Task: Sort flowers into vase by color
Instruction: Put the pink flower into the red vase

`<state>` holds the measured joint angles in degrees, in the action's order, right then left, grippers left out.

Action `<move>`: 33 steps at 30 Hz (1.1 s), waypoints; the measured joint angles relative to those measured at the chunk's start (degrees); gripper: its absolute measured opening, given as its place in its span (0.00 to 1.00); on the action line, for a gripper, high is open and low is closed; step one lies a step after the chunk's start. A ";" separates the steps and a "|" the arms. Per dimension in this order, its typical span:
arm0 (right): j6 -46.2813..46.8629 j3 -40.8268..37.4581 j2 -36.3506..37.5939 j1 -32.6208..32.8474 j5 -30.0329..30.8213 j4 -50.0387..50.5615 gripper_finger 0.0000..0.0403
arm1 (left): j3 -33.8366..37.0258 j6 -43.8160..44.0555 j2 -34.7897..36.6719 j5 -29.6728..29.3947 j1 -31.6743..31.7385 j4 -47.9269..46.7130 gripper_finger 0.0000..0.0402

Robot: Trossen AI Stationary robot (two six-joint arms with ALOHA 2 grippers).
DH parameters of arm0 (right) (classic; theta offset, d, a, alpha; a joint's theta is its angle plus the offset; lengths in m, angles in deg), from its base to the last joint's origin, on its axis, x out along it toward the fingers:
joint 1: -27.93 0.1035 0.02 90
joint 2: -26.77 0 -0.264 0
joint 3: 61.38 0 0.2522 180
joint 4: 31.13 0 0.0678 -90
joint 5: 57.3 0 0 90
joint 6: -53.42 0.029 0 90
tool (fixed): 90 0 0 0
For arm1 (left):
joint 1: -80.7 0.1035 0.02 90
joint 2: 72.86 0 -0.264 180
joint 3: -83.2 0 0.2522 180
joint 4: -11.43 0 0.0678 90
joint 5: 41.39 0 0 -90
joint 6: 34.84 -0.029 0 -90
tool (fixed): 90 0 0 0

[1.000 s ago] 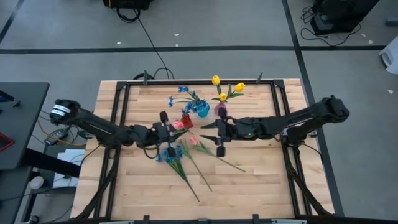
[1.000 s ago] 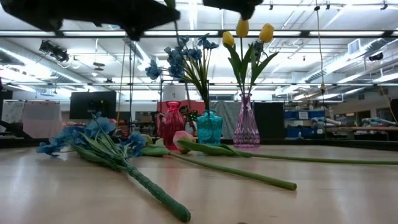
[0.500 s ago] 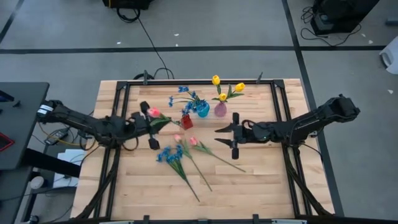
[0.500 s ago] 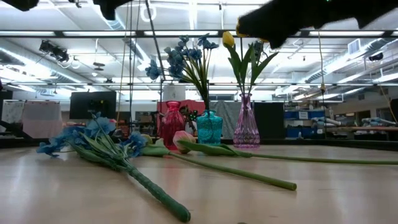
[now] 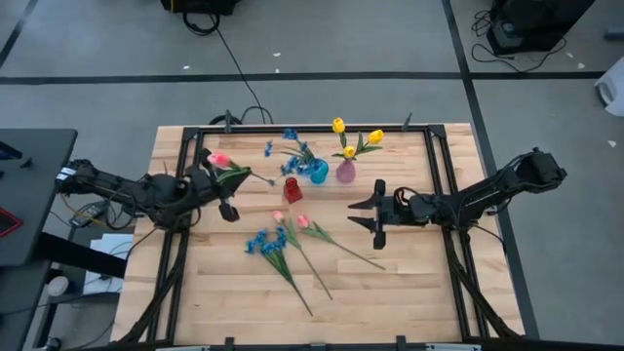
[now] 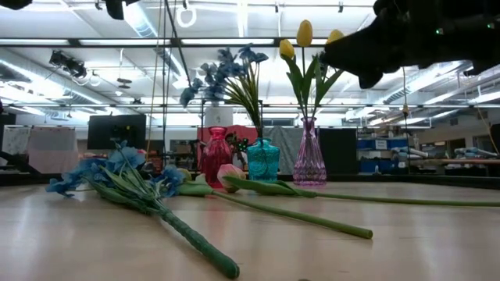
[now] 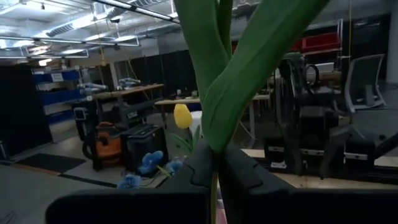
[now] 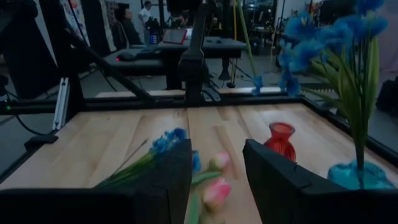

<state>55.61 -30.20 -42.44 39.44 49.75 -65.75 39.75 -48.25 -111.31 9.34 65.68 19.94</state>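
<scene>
Left gripper (image 5: 226,195) is pinching a pink tulip (image 5: 218,159) high on its stem, which looks light, thin and a bit floppy, so gripping high seems right.

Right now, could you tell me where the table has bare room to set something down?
Bare: the near strip of the table below the blue bunch, and the right side past the right gripper. Crowded: around the red vase, teal vase and pink tulips.
</scene>
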 joint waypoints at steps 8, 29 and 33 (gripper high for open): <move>-0.27 -0.42 0.00 -0.07 1.44 -0.02 0.39 | 0.00 -3.31 0.78 -3.15 1.32 0.60 0.04; -1.91 -0.40 0.00 -0.07 1.34 -3.21 0.39 | 8.10 1.96 -10.97 3.96 7.13 19.76 0.04; -1.91 -0.40 0.00 -0.07 1.33 -3.21 0.39 | 9.66 3.67 -14.55 4.58 8.95 25.04 0.04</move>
<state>53.69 -30.60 -42.44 39.37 51.09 -68.96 49.42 -44.58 -125.86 13.92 74.64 44.98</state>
